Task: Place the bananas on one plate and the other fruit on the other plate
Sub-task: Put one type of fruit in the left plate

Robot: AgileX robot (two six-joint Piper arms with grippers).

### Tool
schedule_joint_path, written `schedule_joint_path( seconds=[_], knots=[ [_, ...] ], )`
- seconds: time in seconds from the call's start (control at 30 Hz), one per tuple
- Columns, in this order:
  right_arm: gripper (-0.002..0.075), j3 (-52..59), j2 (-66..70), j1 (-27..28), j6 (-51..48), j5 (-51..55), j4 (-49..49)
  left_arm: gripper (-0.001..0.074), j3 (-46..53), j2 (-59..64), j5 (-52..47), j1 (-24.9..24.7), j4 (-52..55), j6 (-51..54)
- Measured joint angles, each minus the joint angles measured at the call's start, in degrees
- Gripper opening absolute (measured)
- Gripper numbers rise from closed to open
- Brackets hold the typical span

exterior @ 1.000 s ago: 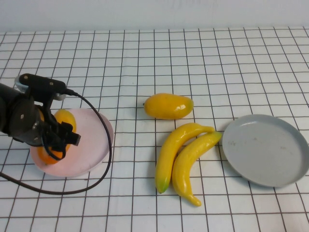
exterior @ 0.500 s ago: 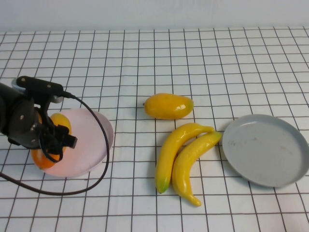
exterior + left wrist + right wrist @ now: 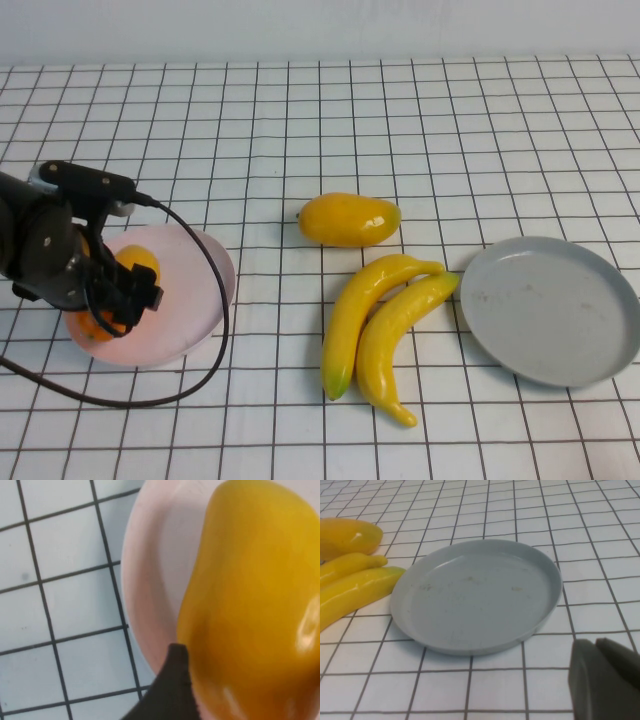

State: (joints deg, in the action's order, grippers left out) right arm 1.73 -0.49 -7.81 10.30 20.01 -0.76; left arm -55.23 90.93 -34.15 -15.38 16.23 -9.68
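My left gripper point(image 3: 112, 292) hangs over the left part of the pale pink plate point(image 3: 192, 290), its jaws standing astride an orange-yellow mango-like fruit point(image 3: 137, 262) that lies in the plate. In the left wrist view this fruit point(image 3: 250, 595) fills the right half of the frame on the pink plate point(image 3: 155, 580); a thin strip of plate shows between it and one black finger point(image 3: 172, 680), so the gripper is open. A second mango-like fruit point(image 3: 350, 220) lies mid-table. Two bananas point(image 3: 362, 312) point(image 3: 398, 340) lie side by side left of the grey plate point(image 3: 550, 310). My right gripper point(image 3: 596, 642) is shut and holds nothing, near the grey plate point(image 3: 475, 595).
A black cable point(image 3: 205, 330) loops from the left arm over the pink plate's near side. White gridded tablecloth point(image 3: 450, 130) covers the table. In the right wrist view the bananas point(image 3: 355, 592) and the loose fruit point(image 3: 345, 537) lie left of the grey plate.
The left gripper has settled lower over the pink plate with the fruit, and its jaws have widened off the fruit. Bananas, loose fruit and grey plate have not moved.
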Motion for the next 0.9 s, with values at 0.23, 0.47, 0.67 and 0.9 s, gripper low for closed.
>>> schedule_joint_path(
  seconds=[0.23, 0.47, 0.67, 0.9],
  knots=[
    [-0.0016, 0.0, 0.0, 0.0, 0.0, 0.0, 0.0, 0.0668, -1.21, 0.11, -2.76, 0.0, -0.97, 1.92],
    [-0.0016, 0.0, 0.0, 0.0, 0.0, 0.0, 0.0, 0.0668, -13.81, 0.11, -18.07, -4.95, -3.27, 13.95],
    [-0.0016, 0.0, 0.0, 0.0, 0.0, 0.0, 0.0, 0.0668, -20.09, 1.89, -13.93, -12.3, -3.26, 39.2],
    [-0.0016, 0.0, 0.0, 0.0, 0.0, 0.0, 0.0, 0.0668, -25.31, 10.2, -4.12, -14.69, -9.75, 55.52]
  ],
)
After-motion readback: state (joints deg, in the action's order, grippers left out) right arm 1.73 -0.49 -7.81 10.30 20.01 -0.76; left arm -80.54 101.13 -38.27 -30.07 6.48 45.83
